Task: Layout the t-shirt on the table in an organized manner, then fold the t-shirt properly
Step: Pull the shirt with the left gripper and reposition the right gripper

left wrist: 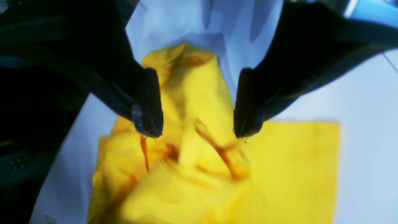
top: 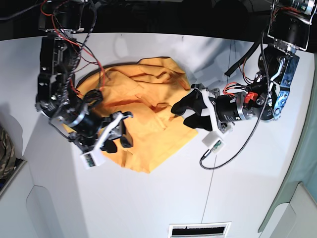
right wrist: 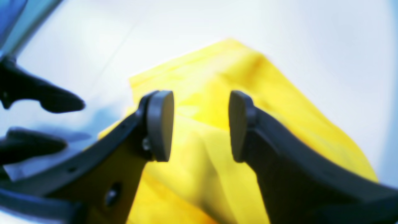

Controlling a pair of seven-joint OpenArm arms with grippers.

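Base view: both grippers — left, right — spread over the t-shirt, gripping nothing.

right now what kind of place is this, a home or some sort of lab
Most likely a robotics lab bench, not a home: two robot arms with exposed wiring work over a bare white table, with only a t-shirt laid out on it.

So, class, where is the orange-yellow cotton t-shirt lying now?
In the base view, the orange-yellow cotton t-shirt lies crumpled on the white table, between both grippers.
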